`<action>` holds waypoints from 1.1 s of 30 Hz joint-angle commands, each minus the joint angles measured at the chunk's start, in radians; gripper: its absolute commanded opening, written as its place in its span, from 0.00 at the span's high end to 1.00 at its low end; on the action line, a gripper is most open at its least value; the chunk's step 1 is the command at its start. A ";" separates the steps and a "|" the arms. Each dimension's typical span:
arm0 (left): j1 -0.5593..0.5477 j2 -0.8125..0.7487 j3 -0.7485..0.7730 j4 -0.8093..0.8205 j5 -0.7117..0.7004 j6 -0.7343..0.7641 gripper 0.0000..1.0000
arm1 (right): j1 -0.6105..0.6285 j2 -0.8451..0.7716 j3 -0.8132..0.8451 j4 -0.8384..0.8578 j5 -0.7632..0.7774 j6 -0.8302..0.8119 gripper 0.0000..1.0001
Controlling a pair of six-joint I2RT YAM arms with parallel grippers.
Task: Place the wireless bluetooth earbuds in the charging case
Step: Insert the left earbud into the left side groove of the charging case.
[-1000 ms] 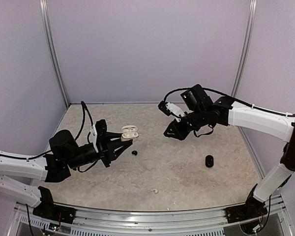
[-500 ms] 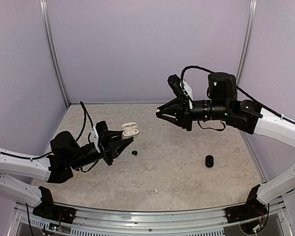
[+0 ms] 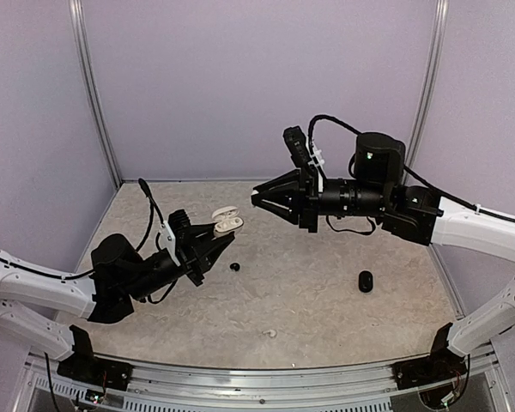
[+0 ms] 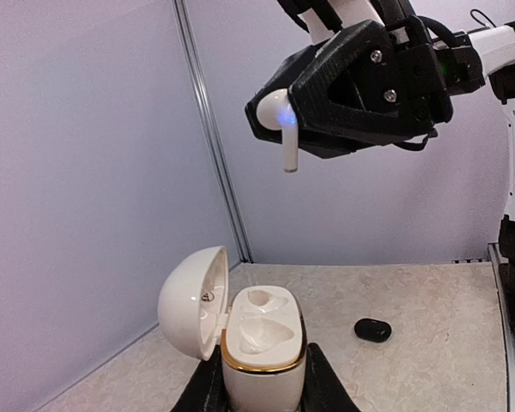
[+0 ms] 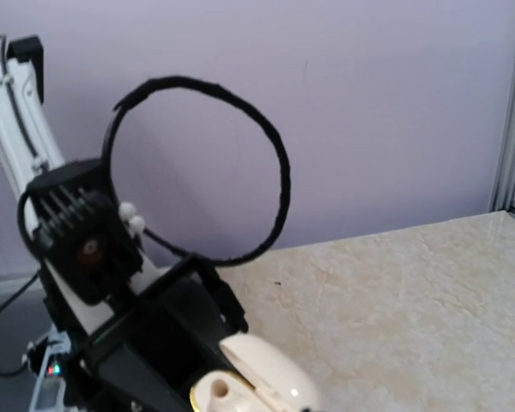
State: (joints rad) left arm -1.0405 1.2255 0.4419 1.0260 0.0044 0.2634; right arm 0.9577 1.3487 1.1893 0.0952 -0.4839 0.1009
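My left gripper (image 3: 213,242) is shut on the white charging case (image 4: 262,343), holding it upright with the lid (image 4: 189,300) swung open to the left. Both sockets show and hold nothing. The case also appears in the top view (image 3: 227,223) and at the bottom of the right wrist view (image 5: 257,378). Above and beyond the case, my right gripper (image 4: 275,116) is shut on a white stemmed earbud (image 4: 285,142) with a blue light, stem hanging down. In the top view the right gripper (image 3: 256,199) points left, a short gap from the case. A tiny black bud (image 3: 234,267) lies on the table.
A black pebble-shaped case (image 3: 365,281) lies on the marble table (image 3: 309,300) at the right; one black piece shows past the held case (image 4: 372,330). A small white piece (image 3: 271,333) lies near the front. Purple walls and metal posts (image 3: 94,103) close in the cell.
My right arm has risen and swung left, its gripper now level and pointing at the case. My left gripper has lifted and tilted the open case slightly upward.
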 commanded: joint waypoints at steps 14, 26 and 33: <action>-0.021 0.110 0.027 0.259 -0.161 0.049 0.91 | 0.013 0.117 0.015 0.195 0.025 0.198 0.84; -0.024 0.182 0.049 0.364 -0.210 0.060 0.91 | 0.019 0.158 0.023 0.269 0.012 0.255 0.84; -0.024 0.187 0.057 0.369 -0.212 0.065 0.91 | 0.026 0.191 0.038 0.292 -0.007 0.270 0.83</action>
State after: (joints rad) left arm -1.0569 1.4090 0.4683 1.3441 -0.1940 0.3153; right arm 0.9676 1.5211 1.1980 0.3424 -0.4755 0.3534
